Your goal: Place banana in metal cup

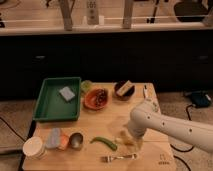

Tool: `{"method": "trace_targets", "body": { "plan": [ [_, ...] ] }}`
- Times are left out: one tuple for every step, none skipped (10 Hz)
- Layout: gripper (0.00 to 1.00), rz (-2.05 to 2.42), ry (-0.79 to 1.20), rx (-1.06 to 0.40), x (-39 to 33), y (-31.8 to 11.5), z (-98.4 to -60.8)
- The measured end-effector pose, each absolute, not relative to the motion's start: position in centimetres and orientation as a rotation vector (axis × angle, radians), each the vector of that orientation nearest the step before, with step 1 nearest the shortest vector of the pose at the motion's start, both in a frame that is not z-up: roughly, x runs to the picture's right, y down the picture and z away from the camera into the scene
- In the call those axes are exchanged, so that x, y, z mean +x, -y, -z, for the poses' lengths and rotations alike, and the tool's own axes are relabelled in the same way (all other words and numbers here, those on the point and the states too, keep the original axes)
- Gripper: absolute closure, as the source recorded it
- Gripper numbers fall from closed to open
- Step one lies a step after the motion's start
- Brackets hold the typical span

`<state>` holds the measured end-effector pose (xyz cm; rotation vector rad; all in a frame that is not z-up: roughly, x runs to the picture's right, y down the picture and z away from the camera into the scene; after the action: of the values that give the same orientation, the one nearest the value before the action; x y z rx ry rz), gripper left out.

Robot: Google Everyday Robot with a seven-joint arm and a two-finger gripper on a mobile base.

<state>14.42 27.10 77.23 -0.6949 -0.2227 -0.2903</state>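
where banana (124, 138) lies, gripper (131, 140) hovers.

Pale matt wood on the table (100, 125), glossy green plastic on the tray (47, 107); lower left, the metal cup (76, 140) gleams steel; the gripper (131, 139), lower centre-right, hangs from smooth white plastic.

White arm (170, 125) reaches in from the right, gripper (132, 141) lowered tableward.

We can read no text. A white sign (90, 10) up behind the table (95, 120) carries dark marks, illegible. The gripper (131, 140) sits low by the banana (123, 137).
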Motion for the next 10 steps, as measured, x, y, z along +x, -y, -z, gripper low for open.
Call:
{"method": "trace_targets", "body": {
  "plan": [
    [0.38,0.293,0.226,-0.696,14.4,-27.2,-77.6],
    [0.49,0.294,0.228,-0.698,14.6,-27.2,-77.9],
    [0.59,0.292,0.229,-0.701,14.8,-27.3,-78.2],
    [0.69,0.291,0.228,-0.710,15.1,-27.6,-78.5],
    [0.81,0.292,0.228,-0.721,15.2,-27.8,-78.8],
    [0.89,0.294,0.230,-0.724,15.2,-27.8,-79.0],
    [0.97,0.297,0.232,-0.725,15.1,-27.8,-79.2],
    [1.00,0.303,0.232,-0.727,15.0,-27.8,-79.3],
    [1.00,0.303,0.231,-0.728,15.1,-27.8,-79.2],
    [1.00,0.304,0.231,-0.729,15.1,-27.8,-79.2]
  ]
}}
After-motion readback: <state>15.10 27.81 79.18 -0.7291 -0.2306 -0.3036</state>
